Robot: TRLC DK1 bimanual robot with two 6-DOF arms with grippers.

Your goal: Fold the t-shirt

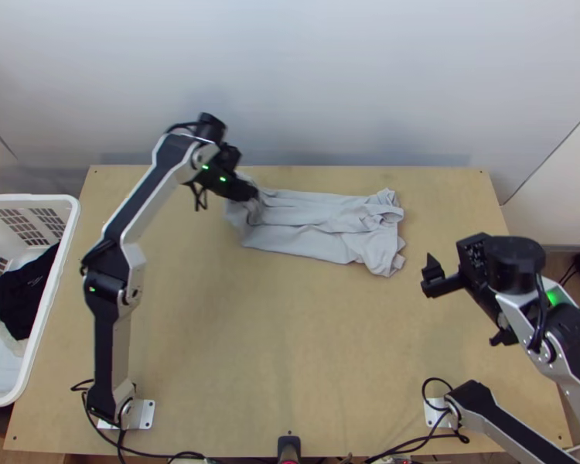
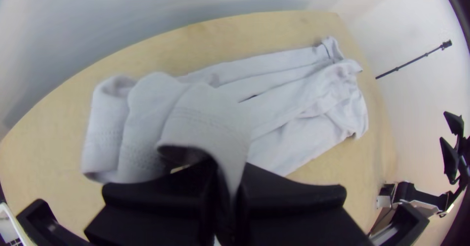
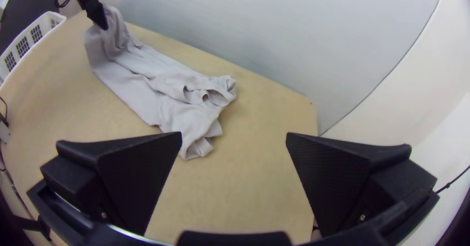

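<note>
T-shirt [image 1: 313, 236] lies long and creased on the far part of the table [image 1: 290, 332], its hem end raised, pinched by the left gripper [image 1: 251, 193]. Right gripper [image 1: 428, 278]: clear of the cloth, fingers spread.

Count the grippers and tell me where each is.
2: the left gripper, shut on the raised end of the t-shirt; the right gripper, open, above the right side of the table.

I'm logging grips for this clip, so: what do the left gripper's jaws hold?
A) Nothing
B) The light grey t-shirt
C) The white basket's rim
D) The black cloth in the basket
B: the left gripper has its jaws closed on the t-shirt beside a stitched hem.
</note>
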